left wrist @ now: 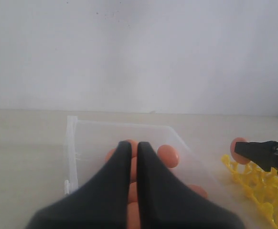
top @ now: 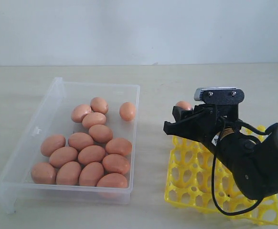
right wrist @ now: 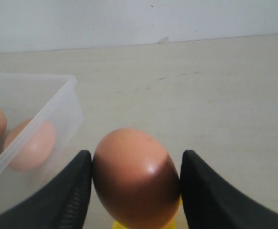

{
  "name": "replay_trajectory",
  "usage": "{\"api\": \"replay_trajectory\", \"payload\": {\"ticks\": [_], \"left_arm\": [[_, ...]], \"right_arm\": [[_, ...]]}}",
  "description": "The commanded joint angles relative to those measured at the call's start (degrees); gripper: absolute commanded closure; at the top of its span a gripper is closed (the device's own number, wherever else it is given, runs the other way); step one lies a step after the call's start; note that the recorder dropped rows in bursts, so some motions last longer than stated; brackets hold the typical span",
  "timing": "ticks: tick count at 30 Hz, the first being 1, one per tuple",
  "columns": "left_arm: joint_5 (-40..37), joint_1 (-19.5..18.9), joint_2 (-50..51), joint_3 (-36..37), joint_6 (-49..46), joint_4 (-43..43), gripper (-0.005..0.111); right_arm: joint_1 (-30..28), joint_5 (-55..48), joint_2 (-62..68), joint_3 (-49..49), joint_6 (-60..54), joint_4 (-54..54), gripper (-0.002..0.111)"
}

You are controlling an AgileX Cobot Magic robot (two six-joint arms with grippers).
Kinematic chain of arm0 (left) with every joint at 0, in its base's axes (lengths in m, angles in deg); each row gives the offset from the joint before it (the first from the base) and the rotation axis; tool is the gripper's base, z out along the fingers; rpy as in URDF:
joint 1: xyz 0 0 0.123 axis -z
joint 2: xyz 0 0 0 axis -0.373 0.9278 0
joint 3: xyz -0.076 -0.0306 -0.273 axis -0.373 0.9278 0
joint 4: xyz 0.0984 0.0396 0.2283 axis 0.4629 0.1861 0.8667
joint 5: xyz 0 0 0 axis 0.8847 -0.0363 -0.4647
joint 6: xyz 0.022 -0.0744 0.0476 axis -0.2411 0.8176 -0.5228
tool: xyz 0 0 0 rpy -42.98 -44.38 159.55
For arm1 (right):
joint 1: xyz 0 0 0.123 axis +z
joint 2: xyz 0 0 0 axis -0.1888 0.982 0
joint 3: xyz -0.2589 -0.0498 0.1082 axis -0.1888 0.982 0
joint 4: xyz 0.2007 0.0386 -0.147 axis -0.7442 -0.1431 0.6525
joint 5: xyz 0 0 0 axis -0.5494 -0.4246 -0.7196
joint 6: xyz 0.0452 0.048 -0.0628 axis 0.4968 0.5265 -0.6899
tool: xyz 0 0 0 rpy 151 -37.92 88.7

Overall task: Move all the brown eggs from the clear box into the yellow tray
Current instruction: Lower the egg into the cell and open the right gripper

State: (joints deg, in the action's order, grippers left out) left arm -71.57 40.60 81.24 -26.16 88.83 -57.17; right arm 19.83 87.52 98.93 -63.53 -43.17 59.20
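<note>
Exterior view first: where are the brown eggs (top: 91,154) sitting?

Fifteen of them lie in the clear box (top: 101,84) on the left side of the table (top: 153,90). Most are bunched together and touching. One lone egg (top: 127,111) sits apart, close to the box wall nearest the yellow tray (top: 187,191).

And the sixteenth?

It is the held egg (top: 183,105), carried by the right gripper (top: 172,120). From this angle only its top shows behind the black fingers, over the far corner of the tray on the box's side.

Does the right wrist view confirm the grip?

Yes. The held egg (right wrist: 132,171) fills the gap, and both fingers (right wrist: 67,195) press against its sides. A sliver of yellow shows just below it. I cannot tell whether the egg touches the tray or hangs above it.

What about the other arm?

It does not show in the exterior view. In the left wrist view the left gripper (left wrist: 133,145) has its fingers (left wrist: 115,176) drawn together, with only a thin slit between them and no grip on any egg. Beyond the tips lies the clear box (left wrist: 72,143) with several eggs in it.

Is the tray visible there too?

A piece of the yellow tray (left wrist: 258,186) shows at the edge, with the held egg (left wrist: 238,149) at its far corner.
</note>
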Motion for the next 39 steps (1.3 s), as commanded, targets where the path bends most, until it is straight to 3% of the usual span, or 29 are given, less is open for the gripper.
{"api": "replay_trajectory", "payload": {"ticks": [1,16,18,22,23,33,39], "left_arm": [[0.33,0.45,-0.15,0.15,0.47,-0.13,0.103],[0.09,0.45,-0.15,0.15,0.47,-0.13,0.103],[0.09,0.45,-0.15,0.15,0.47,-0.13,0.103],[0.09,0.45,-0.15,0.15,0.47,-0.13,0.103],[0.09,0.45,-0.15,0.15,0.47,-0.13,0.103],[0.31,0.45,-0.15,0.15,0.47,-0.13,0.103],[0.31,0.45,-0.15,0.15,0.47,-0.13,0.103]], "right_arm": [[-0.45,-0.55,-0.12,-0.40,-1.40,-1.05,0.109],[-0.45,-2.27,-0.12,-0.40,-1.78,-3.19,0.107],[-0.45,-2.24,-0.12,-0.40,-1.78,-3.19,0.099],[-0.45,-2.40,-0.12,-0.40,-1.67,-3.19,0.064],[-0.45,-2.71,-0.12,-0.40,-1.67,-3.19,0.062],[-0.45,-0.87,-1.32,-0.40,-4.37,-3.30,0.062],[-0.45,-1.12,-11.03,-0.40,-6.65,-1.00,0.062]]}}
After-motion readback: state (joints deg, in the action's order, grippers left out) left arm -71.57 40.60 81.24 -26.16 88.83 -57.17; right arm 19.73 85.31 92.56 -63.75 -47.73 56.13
